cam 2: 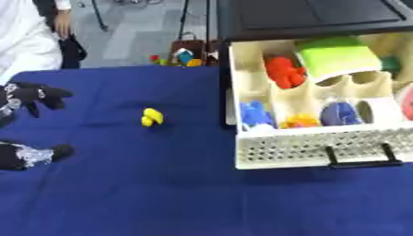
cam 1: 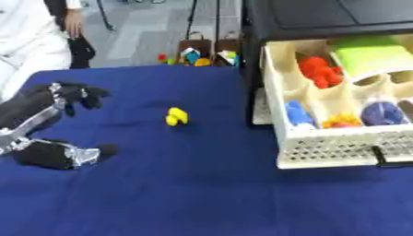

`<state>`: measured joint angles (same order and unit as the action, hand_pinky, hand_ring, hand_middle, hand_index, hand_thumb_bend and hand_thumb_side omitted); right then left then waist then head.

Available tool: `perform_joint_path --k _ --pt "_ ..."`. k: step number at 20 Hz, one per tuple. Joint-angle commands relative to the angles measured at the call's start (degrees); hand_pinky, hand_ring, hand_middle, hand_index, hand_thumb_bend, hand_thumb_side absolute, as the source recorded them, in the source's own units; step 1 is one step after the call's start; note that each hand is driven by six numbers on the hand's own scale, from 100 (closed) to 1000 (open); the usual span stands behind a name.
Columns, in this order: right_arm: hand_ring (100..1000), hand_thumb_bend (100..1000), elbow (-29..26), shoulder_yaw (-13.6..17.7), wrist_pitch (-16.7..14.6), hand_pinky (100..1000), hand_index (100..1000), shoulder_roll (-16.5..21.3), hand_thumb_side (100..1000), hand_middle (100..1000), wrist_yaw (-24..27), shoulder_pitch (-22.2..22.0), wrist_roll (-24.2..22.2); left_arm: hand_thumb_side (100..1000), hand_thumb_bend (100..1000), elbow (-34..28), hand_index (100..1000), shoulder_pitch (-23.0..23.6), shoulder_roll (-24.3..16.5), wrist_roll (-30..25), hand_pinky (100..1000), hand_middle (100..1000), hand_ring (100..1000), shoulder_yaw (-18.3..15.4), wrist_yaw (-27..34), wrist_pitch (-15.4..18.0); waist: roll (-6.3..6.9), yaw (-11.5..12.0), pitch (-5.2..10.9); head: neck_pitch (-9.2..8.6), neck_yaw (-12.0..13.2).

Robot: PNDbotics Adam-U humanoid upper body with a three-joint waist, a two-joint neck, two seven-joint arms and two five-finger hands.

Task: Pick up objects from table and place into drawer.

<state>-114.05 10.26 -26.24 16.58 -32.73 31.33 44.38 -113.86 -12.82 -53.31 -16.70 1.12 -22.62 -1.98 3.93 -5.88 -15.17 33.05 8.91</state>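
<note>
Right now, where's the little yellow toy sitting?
The yellow toy lies alone on the blue table, near the middle of the left eye view, between the left hand and the open drawer, touching neither.

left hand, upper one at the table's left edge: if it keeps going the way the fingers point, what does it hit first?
The left hand points right across the blue cloth, fingers slightly curled. Nothing lies directly in that line until the open drawer. The yellow toy sits farther from the camera than that path, so it's probably missed, though depth is hard to judge.
</note>
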Motion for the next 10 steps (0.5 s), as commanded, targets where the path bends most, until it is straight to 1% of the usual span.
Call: perform_joint_path --k 1,3,4,6,10 --pt "687 100 -0.55 -0.18 -2.77 624 749 1.34 1000 626 0.46 0.51 2.04 672 533 -0.73 887 -1.56 -4.58 -1.14 525 659 672 -0.02 2.83 -0.9 0.09 -0.16 0.99 0.35 0.42" --pt "687 100 -0.55 -0.33 -2.85 624 750 1.36 1000 626 0.61 0.47 1.85 663 512 -0.73 883 -2.43 -5.98 -1.76 527 672 676 0.56 3.81 -1.45 0.23 -0.44 0.95 0.35 0.65" --pt "687 100 -0.55 -0.39 -2.89 624 750 1.38 1000 626 0.68 0.47 1.75 657 505 -0.73 877 -2.87 -6.52 -2.09 530 692 684 0.94 4.13 -1.75 0.29 -0.61 0.93 0.32 0.81" --pt "688 100 -0.55 -0.53 -2.98 625 750 1.4 1000 625 0.84 0.47 1.57 653 514 -0.73 873 -3.89 -7.34 -2.69 533 731 698 1.79 4.66 -2.28 0.44 -0.99 0.91 0.22 1.15" --pt "689 100 -0.55 -0.77 -3.14 627 750 1.44 1000 624 1.15 0.43 1.2 640 518 -0.73 859 -6.29 -8.46 -4.05 529 743 698 3.55 5.41 -2.99 0.83 -1.86 0.9 -0.06 1.83"
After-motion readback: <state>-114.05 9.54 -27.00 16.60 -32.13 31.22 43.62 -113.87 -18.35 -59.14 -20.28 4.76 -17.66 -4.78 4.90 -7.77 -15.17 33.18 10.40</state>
